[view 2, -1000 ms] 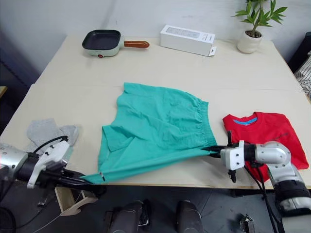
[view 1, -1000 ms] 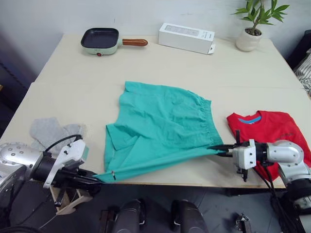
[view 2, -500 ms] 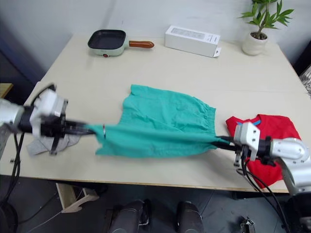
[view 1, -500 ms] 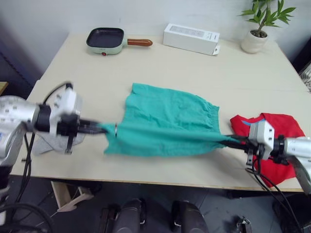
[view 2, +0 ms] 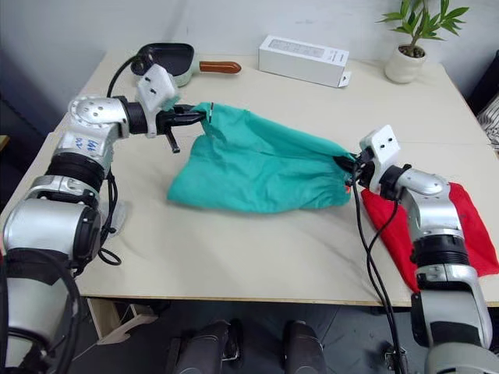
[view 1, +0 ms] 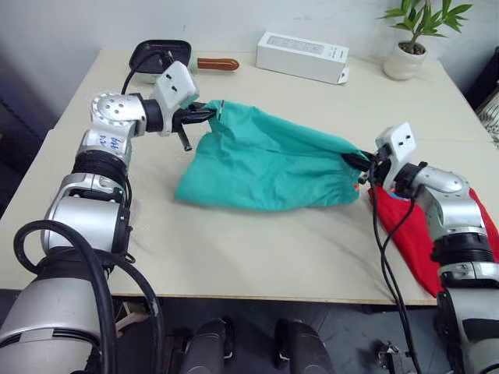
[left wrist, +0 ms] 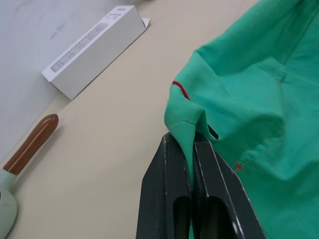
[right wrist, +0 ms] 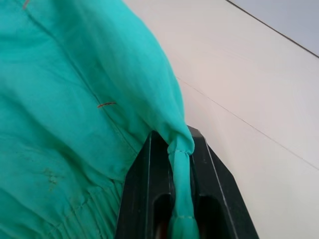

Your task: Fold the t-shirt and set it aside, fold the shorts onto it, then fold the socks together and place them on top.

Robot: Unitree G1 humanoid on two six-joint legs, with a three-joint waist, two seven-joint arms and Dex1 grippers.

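Left eye view shows the teal cotton shorts folded over on themselves and stretched between the two grippers, their lower fold resting on the pale beige table. A thin red stitch mark shows on the hem just beyond the left gripper's fingertips in the left wrist view, and small orange stitches dot the cloth near the right gripper's fingers in the right wrist view; no readable writing appears on the fabric.

The left gripper has its two black fingers pressed together on a bunched corner of the shorts, the cloth pinched between them. The right gripper likewise has its fingers clamped on a rolled edge of the shorts at the opposite end, a strip of teal fabric running down between them.

Just beside the right gripper, on its outer side and under that forearm, lies the bright red cotton t-shirt, folded, with a sliver of blue neckband showing by the wrist.

Beyond the left gripper sits a long white cardboard box with small grey print too fine to read. Behind that gripper's wrist stands a mint-green square pan with a brown handle. Well beyond the right gripper, at the table's far corner, is a small green plant in a white pot.
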